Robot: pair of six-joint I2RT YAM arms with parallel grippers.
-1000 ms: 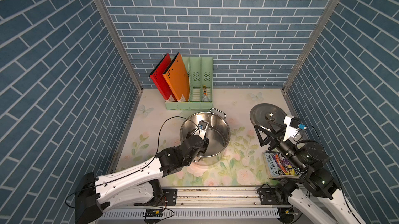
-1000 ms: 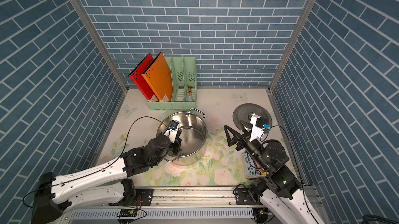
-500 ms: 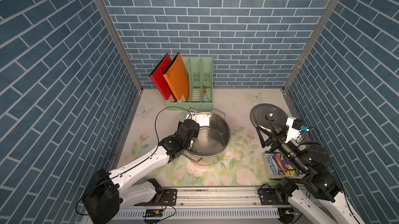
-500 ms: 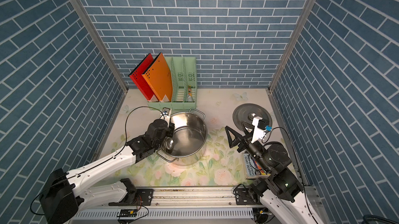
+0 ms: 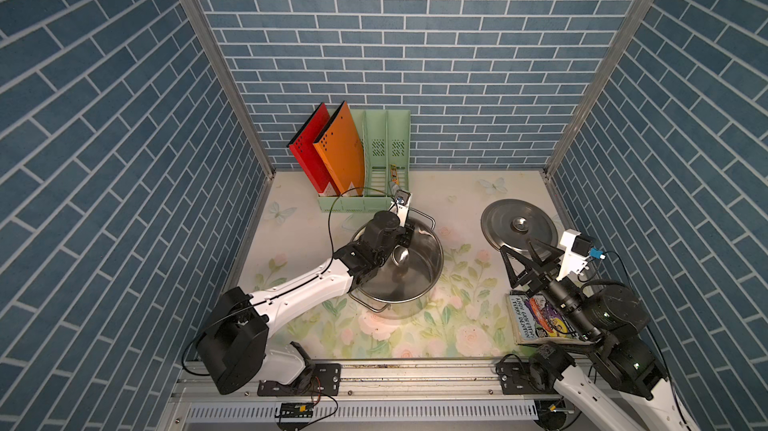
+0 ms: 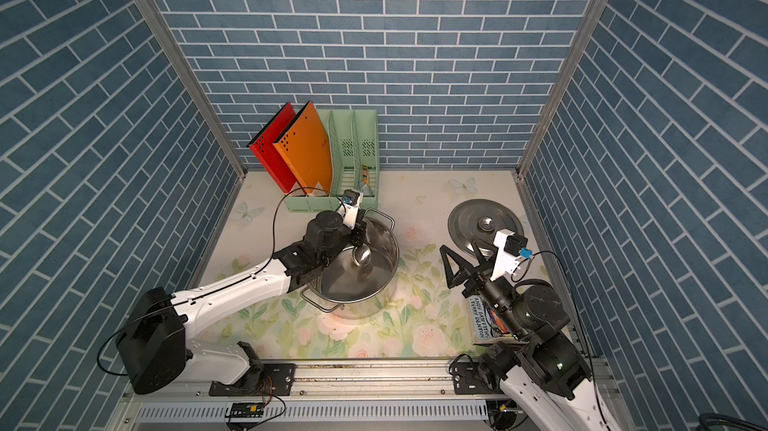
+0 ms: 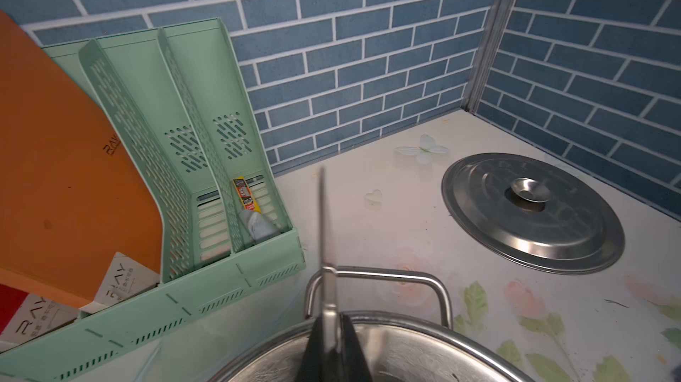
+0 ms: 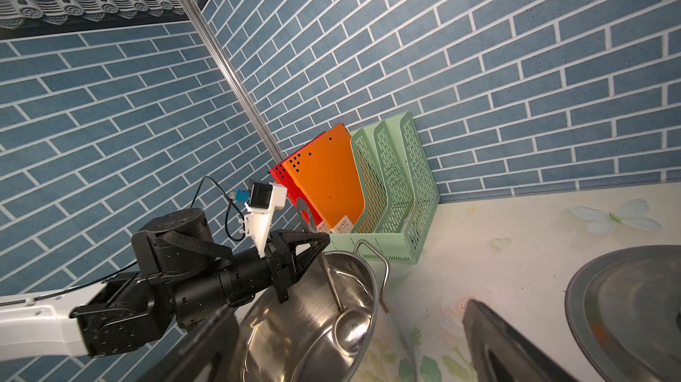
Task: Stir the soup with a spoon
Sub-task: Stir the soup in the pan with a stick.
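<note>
Two folders, red [image 5: 305, 146] and orange [image 5: 338, 146], in one green rack [image 5: 386, 146]. One steel pot [image 5: 438, 266], one lid [image 5: 519, 225], one book [image 5: 536, 321] on table [image 5: 457, 200]. One spoon [image 8: 329, 277]: left pincer [image 8: 320, 247] clamped on its handle, bowl hanging below pincer inside pot. Right pincer [image 5: 517, 247] jaws wide apart, by lid.

1. Both top views hang high at 6 o'clock and look steeply down toward 12 over the whole worktop [image 5: 457, 208]; they are nearly identical.
2. The left wrist view, close above the pot [image 7: 423, 354], faces 1 o'clock.
3. The right wrist view, low, faces 10 o'clock. Both wrist views show the pot, lid [image 7: 534, 214] and rack [image 7: 221, 140].
</note>
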